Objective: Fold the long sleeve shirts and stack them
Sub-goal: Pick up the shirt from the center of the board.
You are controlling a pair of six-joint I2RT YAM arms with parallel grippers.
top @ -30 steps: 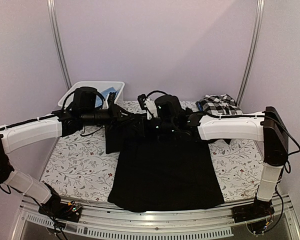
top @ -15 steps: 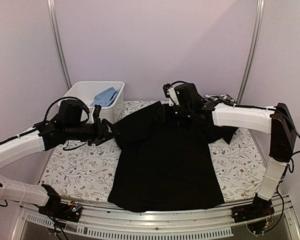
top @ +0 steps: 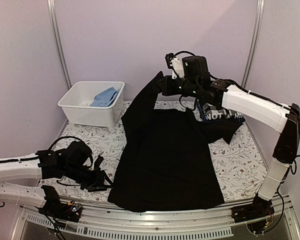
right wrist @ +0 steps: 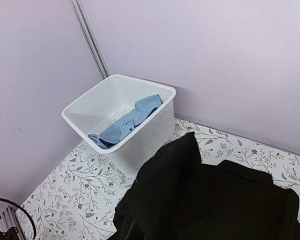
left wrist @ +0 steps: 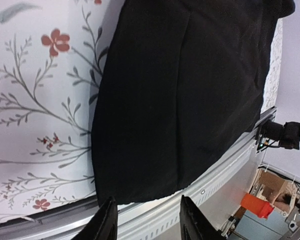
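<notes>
A plain black long sleeve shirt (top: 167,160) lies spread over the middle of the table, its hem at the near edge. My right gripper (top: 166,86) is shut on its upper left part and holds that cloth high above the back of the table, so a black flap hangs down. In the right wrist view the black shirt (right wrist: 215,200) covers the fingers. My left gripper (top: 102,182) is low at the near left, open, just beside the shirt's near left hem corner (left wrist: 140,190). Its fingertips (left wrist: 107,220) hold nothing. A dark shirt with white lettering (top: 221,116) lies at the back right.
A white bin (top: 70,105) holding a blue cloth (top: 104,96) stands at the back left, and the right wrist view also shows this bin (right wrist: 155,125). The floral tablecloth (top: 85,145) covers the table. A metal rail (left wrist: 155,215) runs along the near edge.
My left gripper opened, let go of the black shirt and drew back to the near left. My right gripper lifted its part of the shirt up and back.
</notes>
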